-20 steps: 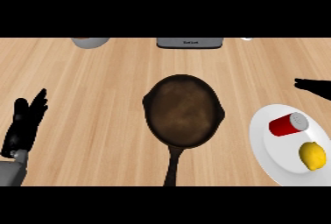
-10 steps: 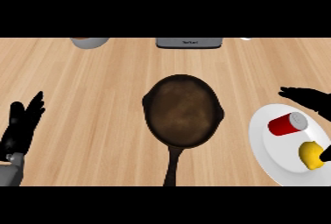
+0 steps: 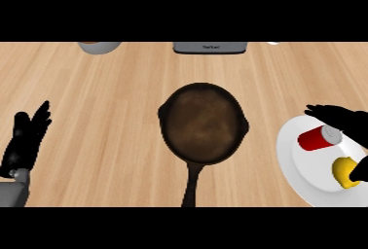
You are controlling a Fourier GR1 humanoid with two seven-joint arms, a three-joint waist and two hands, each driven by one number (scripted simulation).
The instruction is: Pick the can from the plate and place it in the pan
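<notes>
Head view: the can (image 3: 318, 138) lies on its side on the plate (image 3: 296, 160), red body toward the pan, grey end toward the view's right edge. It sits in the plate's upper half, not lifted.

My right hand (image 3: 346, 120) is just above and to the right of the can, over the plate's upper right rim. Its dark fingers (image 3: 320, 110) reach leftward past the can's top side; the palm overlaps the can's grey end. The fingers look spread and fairly straight, not wrapped round the can. I cannot tell whether the hand touches the can or only hangs over it.

A lemon (image 3: 345, 171) lies on the same plate, below and to the right of the can, apart from it. A dark part of my right arm covers the lemon's right side.

The pan (image 3: 203, 124) is well to the left of the plate, in the middle of the counter (image 3: 108, 97), handle pointing toward the view's lower edge. Its inside is bare and brown.

My left hand (image 3: 25, 141) rests at the view's left edge, fingers straight and up, holding nothing.

At the counter's far edge: a bowl (image 3: 99, 46) at left, a grey appliance (image 3: 210, 47) at centre, both cut off by the view's top.
</notes>
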